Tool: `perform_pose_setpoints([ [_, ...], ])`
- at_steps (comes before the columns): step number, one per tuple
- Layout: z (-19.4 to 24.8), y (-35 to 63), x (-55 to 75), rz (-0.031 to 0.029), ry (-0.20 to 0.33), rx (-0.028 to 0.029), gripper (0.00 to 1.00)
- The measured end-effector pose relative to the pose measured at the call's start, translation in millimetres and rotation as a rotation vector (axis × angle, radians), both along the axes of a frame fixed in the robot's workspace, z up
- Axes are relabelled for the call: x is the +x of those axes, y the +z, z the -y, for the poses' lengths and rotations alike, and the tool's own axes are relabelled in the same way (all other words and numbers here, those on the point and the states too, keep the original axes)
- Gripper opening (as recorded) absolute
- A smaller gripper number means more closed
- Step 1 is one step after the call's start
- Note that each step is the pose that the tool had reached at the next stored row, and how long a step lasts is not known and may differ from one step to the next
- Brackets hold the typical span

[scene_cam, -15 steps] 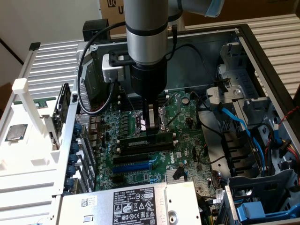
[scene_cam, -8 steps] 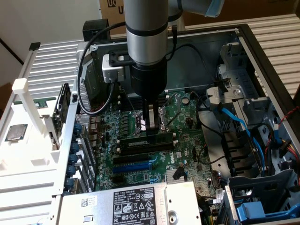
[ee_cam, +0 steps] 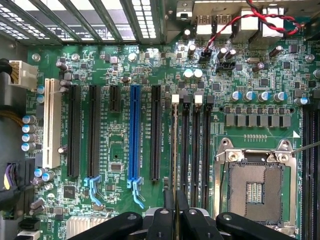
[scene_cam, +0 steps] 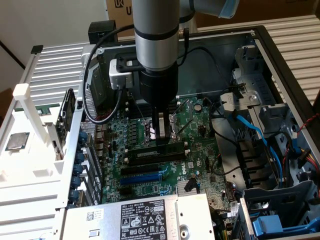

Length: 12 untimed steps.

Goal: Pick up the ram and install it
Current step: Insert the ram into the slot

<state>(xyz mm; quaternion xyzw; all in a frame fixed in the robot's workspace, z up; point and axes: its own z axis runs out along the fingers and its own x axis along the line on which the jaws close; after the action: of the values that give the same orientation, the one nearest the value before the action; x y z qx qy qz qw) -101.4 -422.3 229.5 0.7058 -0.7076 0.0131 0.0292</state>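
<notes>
Since the arm reaches into the open computer case [scene_cam: 280, 55], the exterior view puts the gripper [scene_cam: 161, 136] over the black memory slots [scene_cam: 150, 159], with the ram [scene_cam: 172, 145] at its tips. Wrist view: fingers [ee_cam: 181, 202] clenched on the ram, edge-on along one slot. Judged: insertion step; seating needs square, even pressure.

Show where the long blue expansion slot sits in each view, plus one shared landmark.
Exterior view: the long blue plastic expansion slot lies between the black memory slots and the labelled power supply.
Wrist view: it runs between two long black slots.
Shared landmark: the empty square metal processor socket.
</notes>
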Motion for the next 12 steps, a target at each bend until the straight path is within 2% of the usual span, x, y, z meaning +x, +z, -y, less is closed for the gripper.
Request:
perform_pose_setpoints([
  [12,0.8,-0.5,-0.2,-0.0001,-0.001,-0.0001,0.13],
])
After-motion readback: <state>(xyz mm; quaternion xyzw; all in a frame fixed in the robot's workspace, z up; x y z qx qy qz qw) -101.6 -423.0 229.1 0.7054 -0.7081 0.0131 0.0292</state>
